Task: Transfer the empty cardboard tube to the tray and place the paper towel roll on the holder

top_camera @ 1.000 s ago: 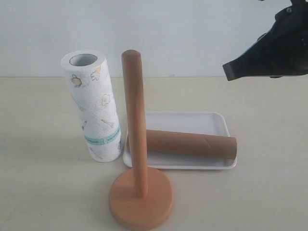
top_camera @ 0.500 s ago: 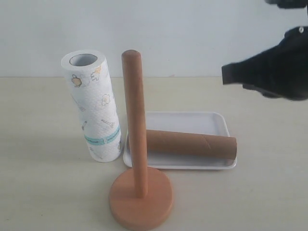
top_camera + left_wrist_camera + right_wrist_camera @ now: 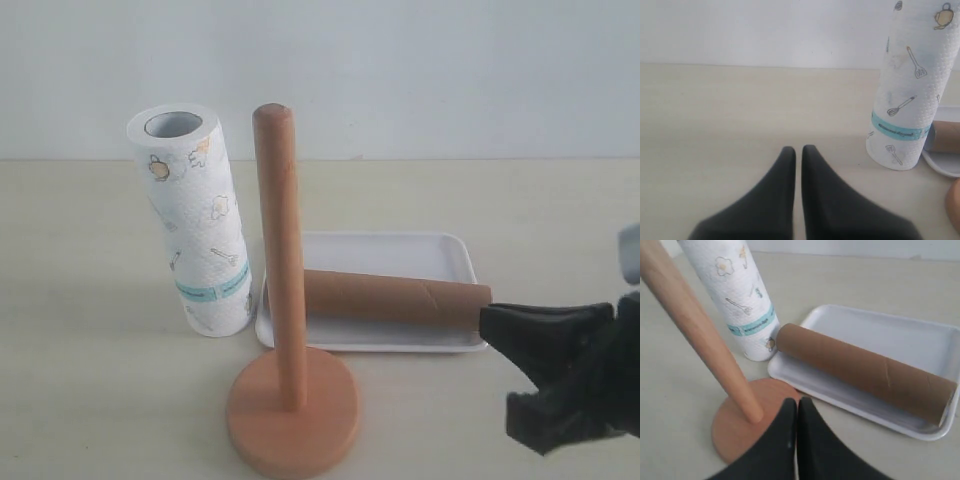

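Right wrist view: the right gripper [image 3: 797, 401] runs off the bottom edge, its dark fingers covering part of the holder [image 3: 737, 435] base. The post's top and the paper towel roll [image 3: 740, 305] top are cropped.

Exterior view: the post masks the left end of the cardboard tube [image 3: 400, 298] and the left rim of the tray [image 3: 400, 250]. The gripper overlaps the tube's right end.

Left wrist view: the left gripper [image 3: 797, 149] blurs toward the bottom edge, and tube, tray and holder are mere slivers.

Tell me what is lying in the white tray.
Only the empty cardboard tube, lying on its side along the near rim of the tray. The floor under the tube is covered; the rest shows bare white.
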Controlling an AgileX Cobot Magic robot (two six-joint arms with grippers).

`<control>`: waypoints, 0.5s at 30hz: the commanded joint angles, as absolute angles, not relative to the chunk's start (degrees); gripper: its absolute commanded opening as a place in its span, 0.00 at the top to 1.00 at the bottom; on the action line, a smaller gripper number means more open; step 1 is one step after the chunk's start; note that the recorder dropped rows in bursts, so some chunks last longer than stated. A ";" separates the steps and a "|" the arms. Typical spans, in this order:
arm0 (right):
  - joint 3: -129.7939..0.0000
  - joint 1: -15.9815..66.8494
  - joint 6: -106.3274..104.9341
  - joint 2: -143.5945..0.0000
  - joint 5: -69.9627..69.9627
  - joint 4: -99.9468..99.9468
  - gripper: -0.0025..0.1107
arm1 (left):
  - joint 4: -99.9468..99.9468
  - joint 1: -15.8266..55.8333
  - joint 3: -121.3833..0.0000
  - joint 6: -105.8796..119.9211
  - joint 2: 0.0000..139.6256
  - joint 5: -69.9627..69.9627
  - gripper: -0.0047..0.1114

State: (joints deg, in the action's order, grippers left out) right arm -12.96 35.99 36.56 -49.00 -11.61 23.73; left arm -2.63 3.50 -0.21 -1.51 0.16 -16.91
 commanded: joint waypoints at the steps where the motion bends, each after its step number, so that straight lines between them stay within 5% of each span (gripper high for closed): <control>1: -7.71 35.78 31.26 -40.58 -15.10 24.35 0.98 | -2.57 3.60 0.00 -1.35 0.00 -16.92 0.92; 15: 0.00 22.54 30.97 -12.98 -9.75 24.12 0.98 | -2.57 3.60 0.00 -1.35 0.00 -16.92 0.92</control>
